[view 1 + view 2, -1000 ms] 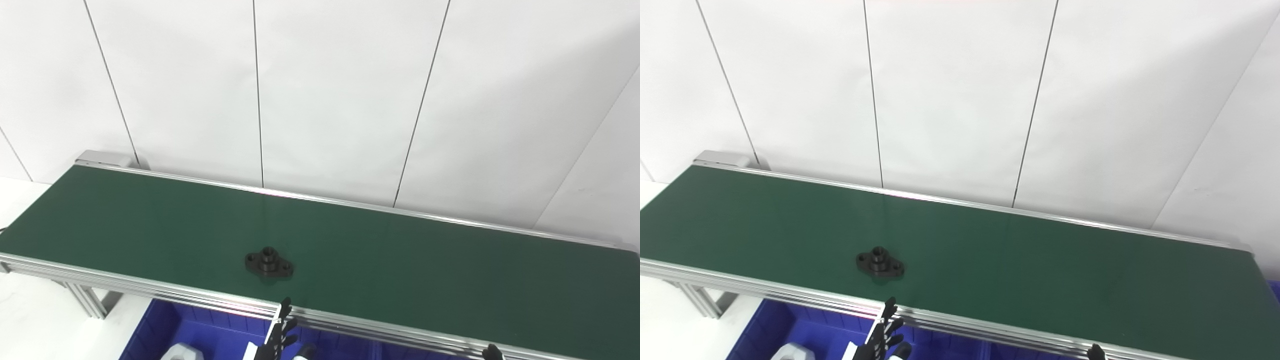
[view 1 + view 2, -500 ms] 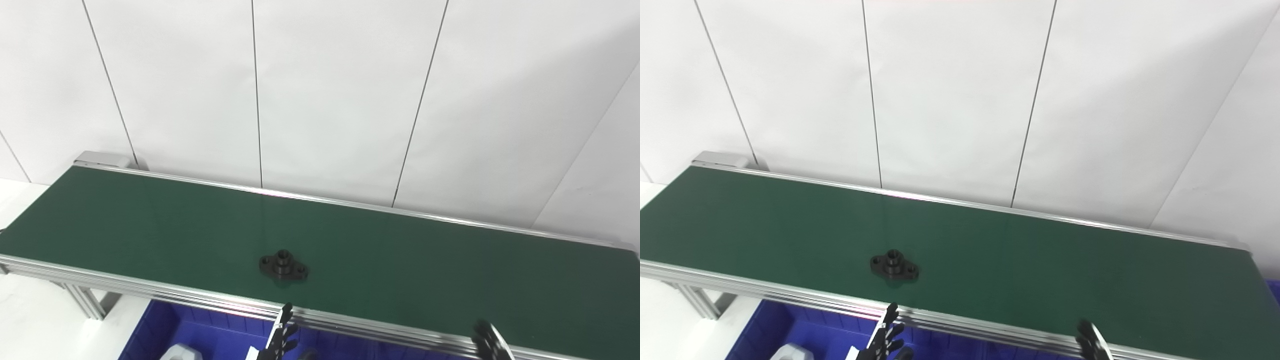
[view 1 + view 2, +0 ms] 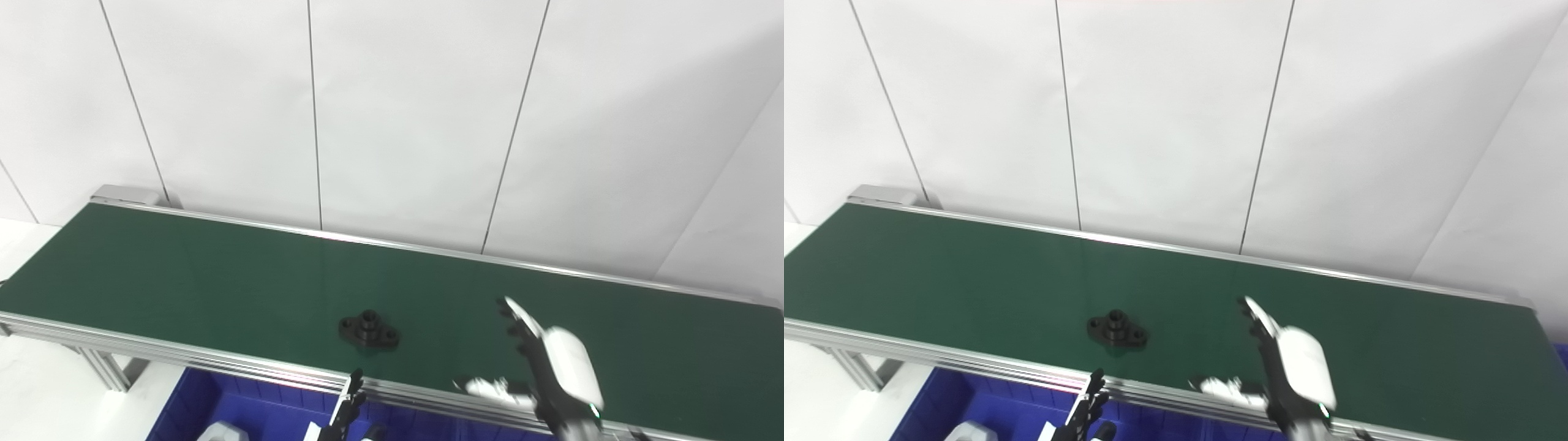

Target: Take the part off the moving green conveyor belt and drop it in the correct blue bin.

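Observation:
A black flanged part (image 3: 369,330) with a raised hub lies flat on the green conveyor belt (image 3: 184,269), near its front rail. My right hand (image 3: 551,367) hovers over the belt to the right of the part, open, with fingers stretched and thumb spread, holding nothing. Only the fingertips (image 3: 346,410) of my left hand (image 3: 1084,410) show, below the front rail over a blue bin (image 3: 245,407); they are spread apart and hold nothing. The rest of that hand is cut off by the picture's bottom edge.
The belt runs from upper left to lower right, edged by aluminium rails (image 3: 184,352). A white panelled wall (image 3: 392,110) stands behind it. The blue bin below the front rail holds a white object (image 3: 222,432). A white tabletop (image 3: 37,392) lies at the lower left.
The black part has ridden rightward along the belt. My right hand rose from the bottom edge up over the belt. My left hand sank slightly lower.

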{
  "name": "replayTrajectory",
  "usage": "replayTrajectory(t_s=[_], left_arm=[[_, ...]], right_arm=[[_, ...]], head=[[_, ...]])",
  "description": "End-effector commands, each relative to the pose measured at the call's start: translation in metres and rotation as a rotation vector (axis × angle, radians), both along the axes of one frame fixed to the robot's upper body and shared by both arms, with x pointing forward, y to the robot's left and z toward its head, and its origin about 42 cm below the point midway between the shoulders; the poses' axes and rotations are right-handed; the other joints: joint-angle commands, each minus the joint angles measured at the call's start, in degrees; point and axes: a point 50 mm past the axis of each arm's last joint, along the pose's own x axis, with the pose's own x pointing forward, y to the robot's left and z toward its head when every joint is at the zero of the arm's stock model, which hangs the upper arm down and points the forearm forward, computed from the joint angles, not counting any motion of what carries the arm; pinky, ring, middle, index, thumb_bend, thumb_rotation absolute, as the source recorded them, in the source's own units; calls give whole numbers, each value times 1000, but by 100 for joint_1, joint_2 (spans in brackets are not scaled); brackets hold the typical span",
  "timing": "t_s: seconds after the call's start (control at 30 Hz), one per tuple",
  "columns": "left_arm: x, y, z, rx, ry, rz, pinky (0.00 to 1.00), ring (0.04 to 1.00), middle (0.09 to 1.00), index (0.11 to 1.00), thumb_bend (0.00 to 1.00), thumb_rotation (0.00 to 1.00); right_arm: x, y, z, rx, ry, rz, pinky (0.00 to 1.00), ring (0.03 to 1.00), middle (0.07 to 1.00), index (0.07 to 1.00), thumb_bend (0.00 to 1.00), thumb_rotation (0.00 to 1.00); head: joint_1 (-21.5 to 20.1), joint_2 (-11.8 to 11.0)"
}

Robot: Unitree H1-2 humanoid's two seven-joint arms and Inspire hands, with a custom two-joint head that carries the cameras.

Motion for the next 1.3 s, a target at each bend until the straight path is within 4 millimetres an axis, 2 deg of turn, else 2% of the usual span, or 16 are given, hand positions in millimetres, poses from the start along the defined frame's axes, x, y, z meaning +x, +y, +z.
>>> replayTrajectory(t_s=[0.0, 0.2, 0.5, 1.0, 1.07, 1.1, 1.13, 1.17, 1.2, 1.27], left_arm=[[6, -24, 18, -60, -67, -27, 960, 963, 1000, 1000, 497, 932], [6, -27, 20, -72, -70, -32, 958, 959, 1000, 1000, 505, 929], [4, -34, 27, -90, -77, -30, 963, 965, 1000, 1000, 499, 906], [0, -41, 42, -104, -109, -34, 939, 971, 1000, 1000, 526, 911], [0, -41, 44, -104, -112, -30, 938, 968, 1000, 1000, 521, 911], [-1, -41, 44, -104, -113, -29, 938, 967, 1000, 1000, 519, 910], [-1, -41, 45, -107, -110, -28, 940, 968, 1000, 1000, 516, 908], [-1, -40, 46, -110, -107, -27, 944, 970, 1000, 1000, 512, 907], [-1, -40, 47, -109, -104, -25, 945, 970, 1000, 1000, 512, 907], [-2, -38, 49, -107, -101, -24, 950, 967, 1000, 1000, 514, 909]], right_arm=[[13, 8, 13, -29, -29, -24, 566, 708, 821, 862, 949, 469], [44, 34, 27, -115, -44, -20, 543, 692, 804, 827, 991, 476], [73, 70, 34, -191, -20, -18, 578, 716, 819, 826, 1000, 495], [92, 97, 18, -293, 41, 9, 526, 654, 775, 804, 1000, 486], [93, 98, 15, -308, 54, 15, 500, 603, 732, 789, 1000, 465], [93, 99, 14, -315, 59, 16, 453, 546, 686, 772, 1000, 454], [94, 99, 11, -327, 74, 22, 390, 476, 614, 754, 995, 439], [95, 99, 9, -335, 85, 26, 260, 337, 460, 722, 975, 410], [95, 98, 6, -345, 98, 28, 247, 324, 445, 719, 973, 407], [96, 96, -1, -362, 116, 27, 180, 246, 351, 672, 935, 353]], head=[[-18, 32], [-41, 90], [-2, 209], [138, 438], [142, 465], [142, 465], [149, 491], [149, 491], [153, 520], [147, 561]])
